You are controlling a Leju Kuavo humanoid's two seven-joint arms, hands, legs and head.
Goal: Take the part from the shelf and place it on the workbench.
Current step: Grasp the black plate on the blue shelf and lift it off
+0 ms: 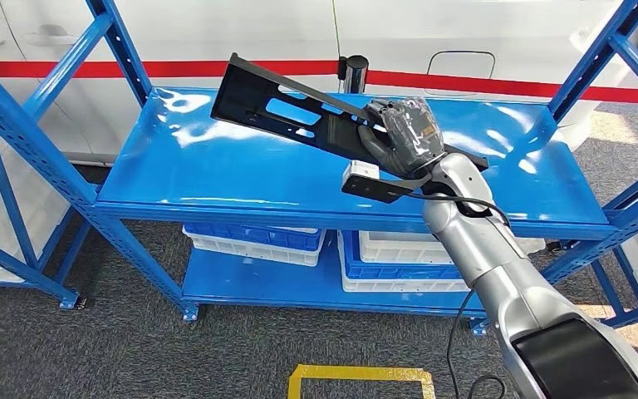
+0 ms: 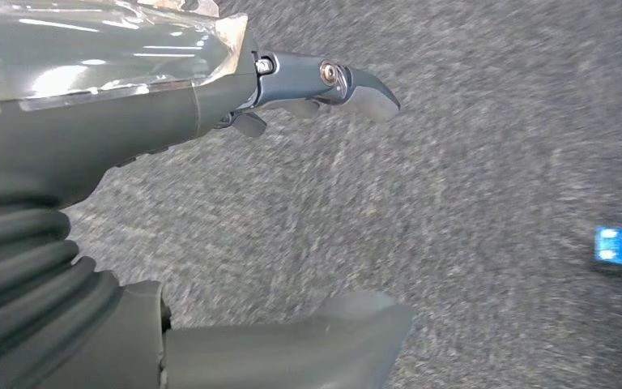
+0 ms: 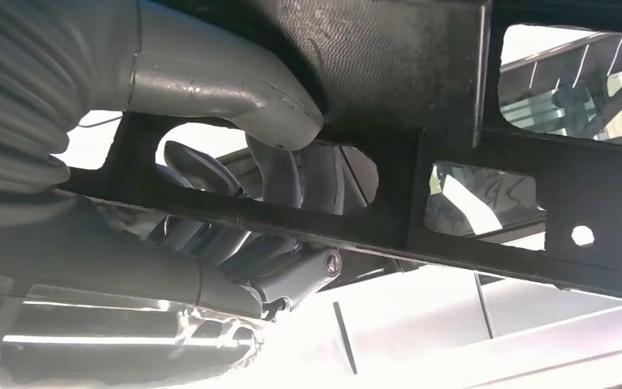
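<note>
Robot's right hand (image 1: pixel 399 133) grips a long black slotted plastic part (image 1: pixel 287 104), tilted above the glossy blue metal shelf (image 1: pixel 216 166). Left hand (image 2: pixel 210 105) hangs w/ fingers apart, holding nothing. Risk: off-centre grip lets the long end sag, twist or clip a shelf upright.

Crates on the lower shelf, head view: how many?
5. A blue crate on a white crate at left; a stack of white, blue and white crates at right, partly behind the right arm. More may be hidden.
</note>
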